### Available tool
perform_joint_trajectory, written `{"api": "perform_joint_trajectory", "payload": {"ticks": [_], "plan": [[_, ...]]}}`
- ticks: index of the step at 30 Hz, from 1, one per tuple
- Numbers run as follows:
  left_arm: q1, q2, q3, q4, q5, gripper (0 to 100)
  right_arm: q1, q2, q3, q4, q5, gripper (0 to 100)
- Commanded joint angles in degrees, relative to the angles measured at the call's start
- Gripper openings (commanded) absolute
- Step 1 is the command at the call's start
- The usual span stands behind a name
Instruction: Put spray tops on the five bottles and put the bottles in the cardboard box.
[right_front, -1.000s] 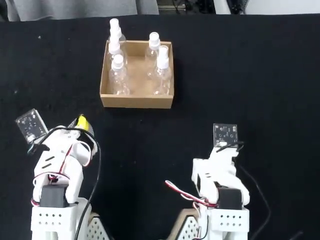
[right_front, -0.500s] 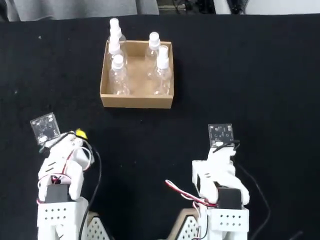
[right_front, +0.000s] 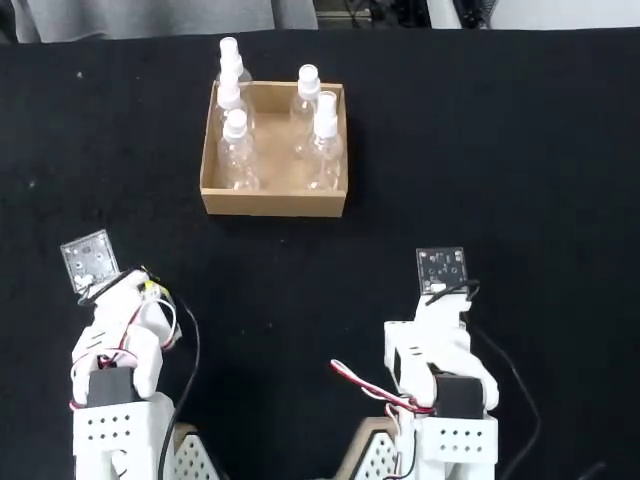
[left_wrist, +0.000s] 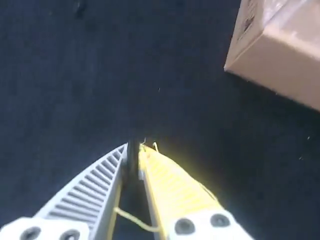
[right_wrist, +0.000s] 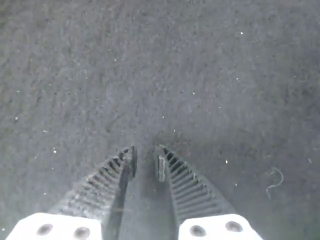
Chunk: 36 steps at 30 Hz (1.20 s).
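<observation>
Brown cardboard box (right_front: 272, 203), clear bottles (right_front: 238, 150), black table (right_front: 500, 150).

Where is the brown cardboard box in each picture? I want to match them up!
High view: the brown cardboard box sits far across the table, left of the middle, with clear spray bottles standing inside.
Left wrist view: one corner of the box lies beyond the grey-and-yellow left tool, towards its yellow side.
Right wrist view: the dark right tool hangs over black cloth.
Shared landmark: the black cloth covering the table.
</observation>
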Motion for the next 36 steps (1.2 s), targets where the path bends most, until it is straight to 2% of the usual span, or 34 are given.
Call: {"api": "perform_joint_trajectory", "payload": {"ticks": [1,9,14,36], "plan": [[-1.1,0.09,1.45,4.92,-0.44,3,0.97,-5.41,-0.22,0.44,0.0,3.5],[-1.27,0.09,1.45,6.59,-0.26,3,0.97,-5.41,-0.22,0.44,0.09,3.5],[-1.45,-0.44,1.45,13.27,-0.09,3,0.97,-5.41,-0.22,0.44,0.18,3.5],[-1.45,-0.53,1.45,13.27,0.0,3,0.97,-5.41,-0.22,0.44,0.18,3.5]]}}
